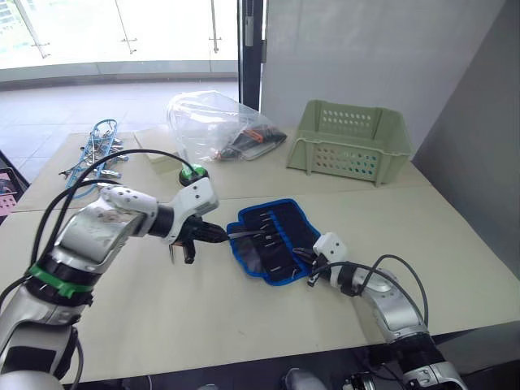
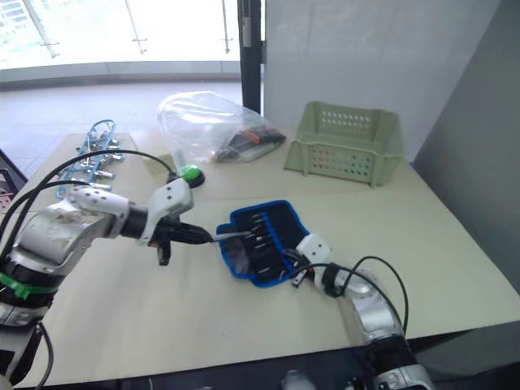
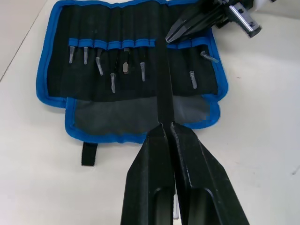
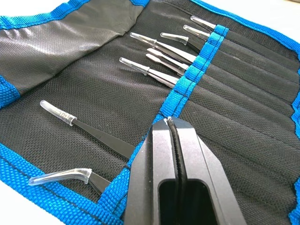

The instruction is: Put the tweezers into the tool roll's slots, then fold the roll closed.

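The tool roll [image 1: 272, 240] lies open on the desk [image 1: 406, 227], with tweezers [image 3: 113, 82] already in its slots [image 4: 243, 70]. Left gripper [image 3: 166, 125] has its jaws clamped on one tweezer over the roll. Right gripper [image 4: 171, 123] has its jaws together at the roll's blue pocket edge.

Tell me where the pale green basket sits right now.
In the head views the pale green basket stands at the table's far right, near the wall, beyond the open tool roll and right of the clear plastic bag.
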